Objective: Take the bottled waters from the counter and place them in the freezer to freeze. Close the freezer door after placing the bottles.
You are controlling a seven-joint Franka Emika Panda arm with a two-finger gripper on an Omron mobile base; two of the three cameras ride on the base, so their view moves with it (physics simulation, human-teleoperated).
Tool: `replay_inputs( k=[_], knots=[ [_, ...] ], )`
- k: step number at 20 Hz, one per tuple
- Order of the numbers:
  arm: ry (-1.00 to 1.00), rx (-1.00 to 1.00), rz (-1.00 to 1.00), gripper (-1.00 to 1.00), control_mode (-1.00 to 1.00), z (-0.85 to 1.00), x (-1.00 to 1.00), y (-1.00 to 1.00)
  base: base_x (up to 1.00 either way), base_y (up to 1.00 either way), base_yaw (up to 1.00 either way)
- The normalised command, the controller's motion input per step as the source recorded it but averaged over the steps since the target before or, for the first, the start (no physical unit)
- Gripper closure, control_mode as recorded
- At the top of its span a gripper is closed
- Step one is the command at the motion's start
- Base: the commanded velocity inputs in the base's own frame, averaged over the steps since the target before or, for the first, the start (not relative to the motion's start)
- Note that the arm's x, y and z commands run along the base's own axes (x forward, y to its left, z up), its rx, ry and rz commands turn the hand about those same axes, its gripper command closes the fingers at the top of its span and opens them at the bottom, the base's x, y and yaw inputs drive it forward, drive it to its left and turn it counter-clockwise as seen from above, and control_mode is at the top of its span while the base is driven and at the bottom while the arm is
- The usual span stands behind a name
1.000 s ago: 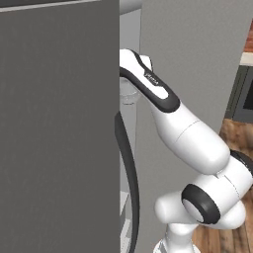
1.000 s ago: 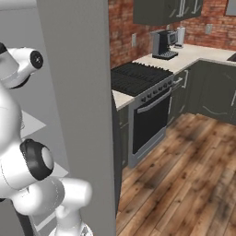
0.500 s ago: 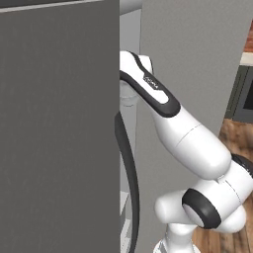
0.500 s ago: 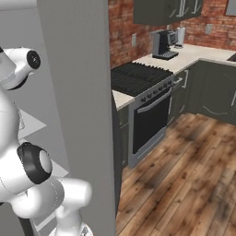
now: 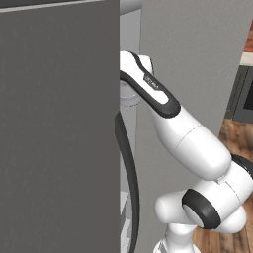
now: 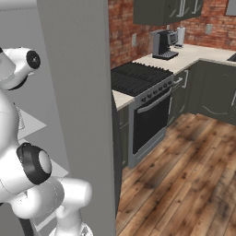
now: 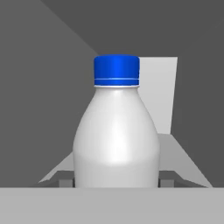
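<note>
A bottled water, white-bodied with a blue cap, stands upright right in front of the hand camera. My gripper is shut on it, with one fingertip showing on each side of its base. Behind the bottle are the freezer's grey inner walls and a pale shelf. In the left base view my arm reaches into the gap beside the open freezer door, and the hand is hidden behind that door. The beige counter lies far off to the right.
A second grey door panel stands open on the arm's right, with a dark bar handle low beside the arm. Past it are a black stove, a coffee machine on the counter, and wood floor.
The arm has shifted only slightly where it reaches into the freezer gap. The doors and the rest of the kitchen look the same.
</note>
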Motion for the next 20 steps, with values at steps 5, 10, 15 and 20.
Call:
replay_inputs(
  k=[5,10,15,20],
  knots=[
    [0.00,0.00,0.00,-1.00,-1.00,0.00,0.00,0.00,0.00,0.00,0.00],
    [0.00,0.00,0.00,-1.00,-1.00,0.01,0.00,0.00,0.00,0.00,0.00],
    [0.00,0.00,0.00,-1.00,-1.00,0.07,0.00,-0.04,0.00,0.00,0.00],
    [0.00,0.00,-0.01,-1.00,-1.00,0.05,-0.15,-0.38,0.00,0.00,0.00]
  ],
)
